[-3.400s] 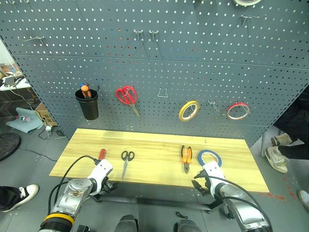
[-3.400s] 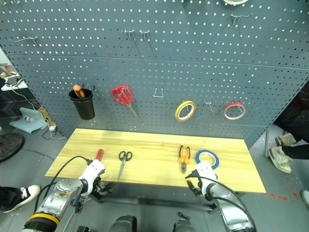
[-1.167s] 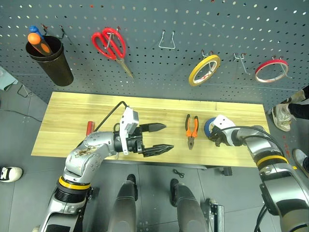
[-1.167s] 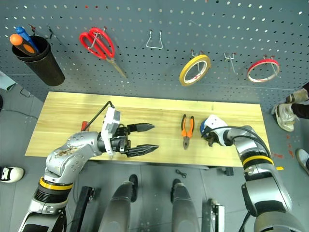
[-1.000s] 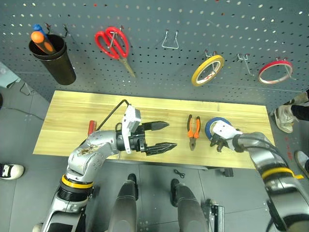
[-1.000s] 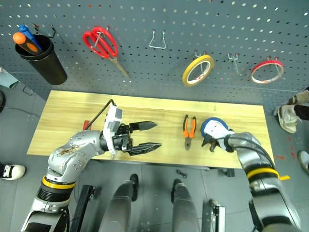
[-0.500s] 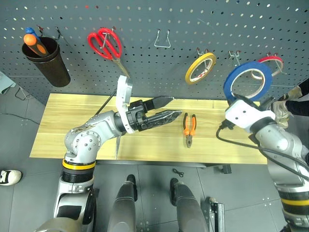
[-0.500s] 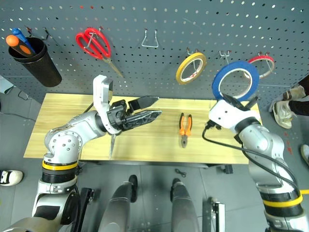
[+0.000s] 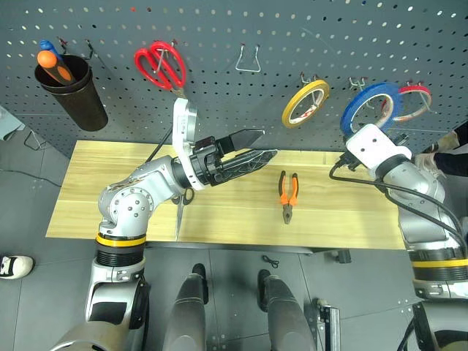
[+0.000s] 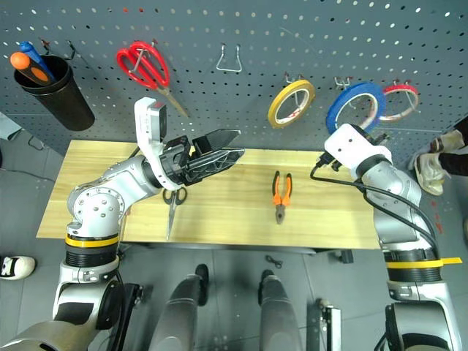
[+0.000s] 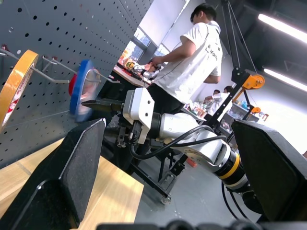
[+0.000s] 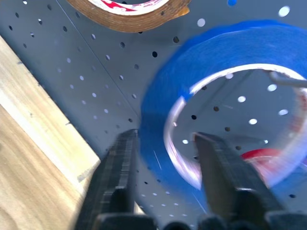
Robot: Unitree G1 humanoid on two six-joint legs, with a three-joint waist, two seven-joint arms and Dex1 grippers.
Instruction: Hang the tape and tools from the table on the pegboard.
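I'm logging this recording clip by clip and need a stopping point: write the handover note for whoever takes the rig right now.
Left tool: open, empty, raised over the table.
Right tool: open, fingers straddling the blue tape at the pegboard.
Done: the tape appears hooked between the yellow tape and the red tape; confirm it hangs before backing off.
Left: pliers and black scissors lie on the table, not yet hung.
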